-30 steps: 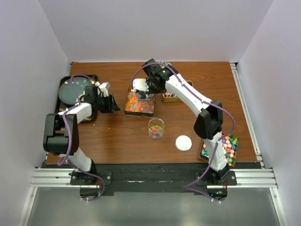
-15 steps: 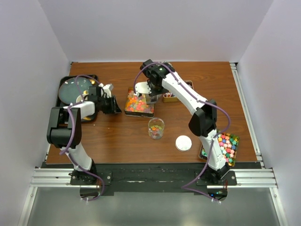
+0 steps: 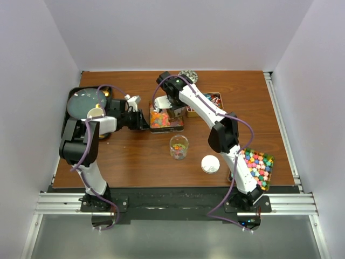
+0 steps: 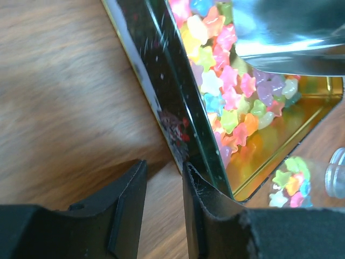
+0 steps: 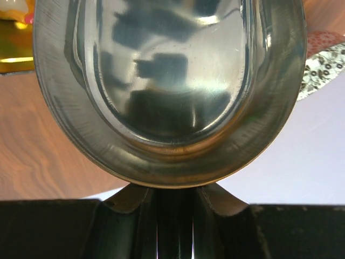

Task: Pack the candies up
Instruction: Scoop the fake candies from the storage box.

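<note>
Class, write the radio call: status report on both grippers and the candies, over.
Left gripper open, at tin wall, empty. Right gripper shut on spoon above the candies. Jar uncapped, few candies in. Nothing blocking.

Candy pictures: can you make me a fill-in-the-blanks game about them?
1. The right hand is shut on a shiny metal ____.
2. The white lid lies on the ____, beside the glass jar.
3. The candies in the tin near the left hand are shaped like ____.
Missing words: spoon; table; stars.
</note>
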`<move>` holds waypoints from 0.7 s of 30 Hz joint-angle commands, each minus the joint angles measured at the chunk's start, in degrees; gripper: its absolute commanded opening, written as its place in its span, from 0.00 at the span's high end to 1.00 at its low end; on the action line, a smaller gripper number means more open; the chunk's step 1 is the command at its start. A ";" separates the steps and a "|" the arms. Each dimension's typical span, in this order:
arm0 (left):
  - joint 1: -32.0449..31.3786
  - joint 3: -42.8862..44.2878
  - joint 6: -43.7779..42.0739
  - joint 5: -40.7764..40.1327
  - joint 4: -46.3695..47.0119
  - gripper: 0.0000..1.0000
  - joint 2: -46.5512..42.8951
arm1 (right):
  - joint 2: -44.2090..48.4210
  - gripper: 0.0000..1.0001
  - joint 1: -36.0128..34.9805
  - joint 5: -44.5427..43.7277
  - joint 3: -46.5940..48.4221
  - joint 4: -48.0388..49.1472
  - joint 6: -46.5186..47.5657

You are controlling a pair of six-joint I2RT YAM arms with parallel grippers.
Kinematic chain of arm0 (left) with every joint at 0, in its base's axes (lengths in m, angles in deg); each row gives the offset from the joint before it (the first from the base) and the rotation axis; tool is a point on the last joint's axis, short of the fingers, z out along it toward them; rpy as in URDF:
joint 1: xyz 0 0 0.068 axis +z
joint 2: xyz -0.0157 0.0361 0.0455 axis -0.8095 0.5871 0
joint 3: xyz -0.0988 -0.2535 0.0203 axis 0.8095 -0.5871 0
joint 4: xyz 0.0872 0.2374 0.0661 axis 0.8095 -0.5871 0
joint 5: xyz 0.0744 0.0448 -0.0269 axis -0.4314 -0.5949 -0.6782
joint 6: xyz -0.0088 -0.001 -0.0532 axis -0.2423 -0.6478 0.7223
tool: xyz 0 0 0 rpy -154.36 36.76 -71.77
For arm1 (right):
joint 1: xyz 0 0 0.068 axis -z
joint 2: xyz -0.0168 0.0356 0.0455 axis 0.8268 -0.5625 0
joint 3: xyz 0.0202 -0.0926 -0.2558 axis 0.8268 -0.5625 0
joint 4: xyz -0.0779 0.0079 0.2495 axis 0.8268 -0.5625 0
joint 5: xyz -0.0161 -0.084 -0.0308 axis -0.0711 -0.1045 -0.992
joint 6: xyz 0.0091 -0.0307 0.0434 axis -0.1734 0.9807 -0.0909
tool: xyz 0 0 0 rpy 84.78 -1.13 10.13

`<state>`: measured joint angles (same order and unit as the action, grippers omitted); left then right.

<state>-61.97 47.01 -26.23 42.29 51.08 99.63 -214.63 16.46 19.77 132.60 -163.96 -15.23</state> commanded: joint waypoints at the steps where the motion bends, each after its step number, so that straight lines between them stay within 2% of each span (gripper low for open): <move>1: -0.69 1.28 1.39 1.80 0.90 0.62 3.17 | -1.51 1.00 0.02 -3.70 3.64 -9.73 4.46; 15: -0.60 2.16 3.23 6.11 3.54 0.62 7.40 | -7.84 1.00 0.20 0.08 2.76 -14.91 6.48; 21: -0.34 0.75 3.50 10.14 5.65 0.61 6.96 | -4.77 1.00 1.69 2.79 -2.24 -15.00 5.69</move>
<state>-61.28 49.28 -22.93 48.76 56.02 104.31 -217.59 17.82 17.85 134.75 -163.74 -10.77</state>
